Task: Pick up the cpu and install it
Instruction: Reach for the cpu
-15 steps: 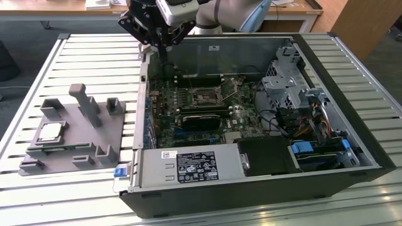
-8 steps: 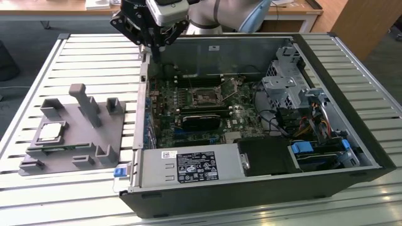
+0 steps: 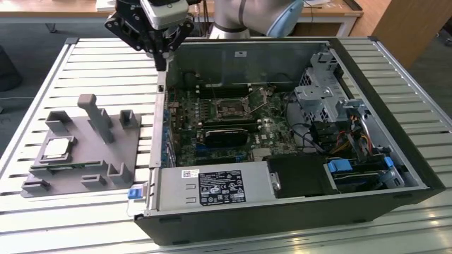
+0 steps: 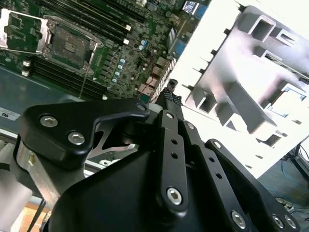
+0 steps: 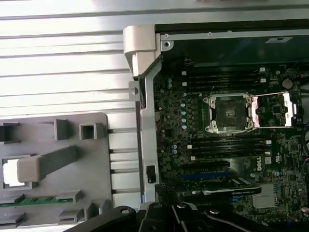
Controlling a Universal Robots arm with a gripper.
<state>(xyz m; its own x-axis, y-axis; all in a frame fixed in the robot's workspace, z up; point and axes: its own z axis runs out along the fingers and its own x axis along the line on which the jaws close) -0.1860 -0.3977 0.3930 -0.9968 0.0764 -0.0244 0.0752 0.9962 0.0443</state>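
Pincer: the pincer (image 3: 161, 64) hangs with its tips drawn together and nothing between them, above the wall of the open computer case (image 3: 282, 217) on the exterior view's left.
Cpu: the cpu (image 3: 56, 149) lies flat in a pocket of the grey holder (image 3: 106, 159) on the slatted surface (image 3: 106, 58), outside the case.
Gap: cpu and pincer are well apart, with the holder's tall post between them.
Socket: the socket (image 3: 229, 109) sits on the motherboard (image 3: 211, 145), its metal cover swung aside.
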